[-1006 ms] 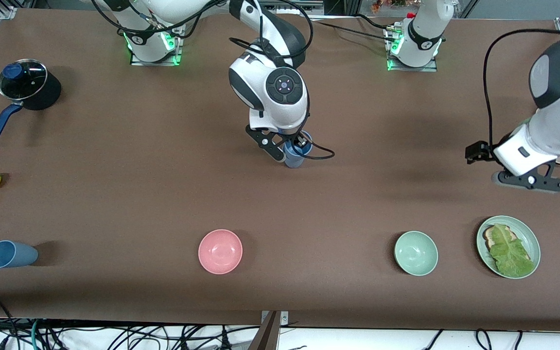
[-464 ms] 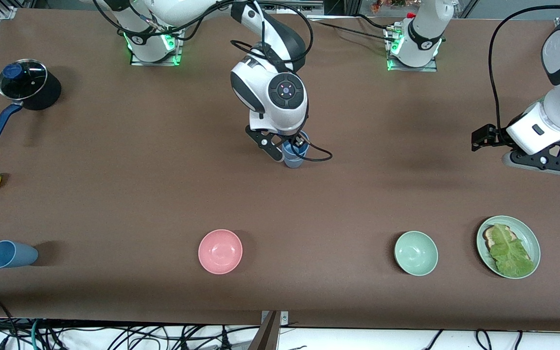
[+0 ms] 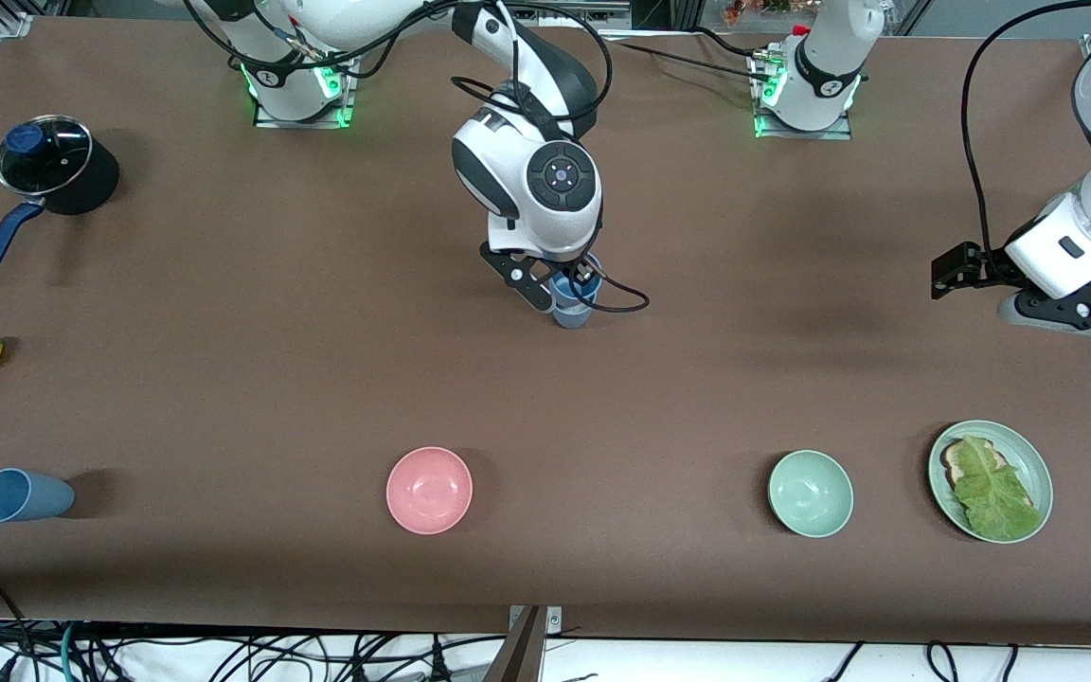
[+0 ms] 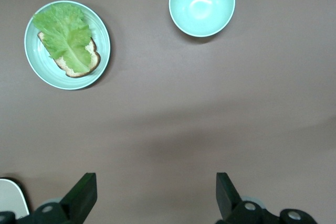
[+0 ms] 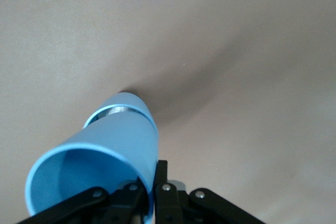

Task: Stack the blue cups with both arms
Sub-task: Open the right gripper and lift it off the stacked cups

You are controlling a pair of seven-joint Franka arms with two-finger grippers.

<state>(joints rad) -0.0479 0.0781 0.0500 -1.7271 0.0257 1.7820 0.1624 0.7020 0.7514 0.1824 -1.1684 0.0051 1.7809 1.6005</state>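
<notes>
1. The held blue cup (image 5: pixel 102 158) sits partly nested in a second blue cup (image 3: pixel 572 315), which stands near the middle of the table, closer to the edge where the arm bases stand than to the front-camera edge.
2. The right gripper (image 3: pixel 564 289) pinches the upper cup's rim wall, one finger inside and one outside.
3. A third blue cup (image 3: pixel 20 494) lies on its side near the corner at the right arm's end on the front-camera edge.
4. These look like thin, light plastic tumblers: stiff enough for a rim pinch, smooth and tapered, so likely to slip or wedge. I judge the wall just below the rim the best hold; the tipped cup may roll when touched.
5. The left gripper (image 4: pixel 155 198) hangs with fingers spread wide and nothing between them, over bare table at the left arm's end.
6. Along the front-camera edge stand a pink bowl (image 3: pixel 429 490), a mint bowl (image 3: pixel 810 493) and a plate with lettuce on bread (image 3: pixel 991 480).
</notes>
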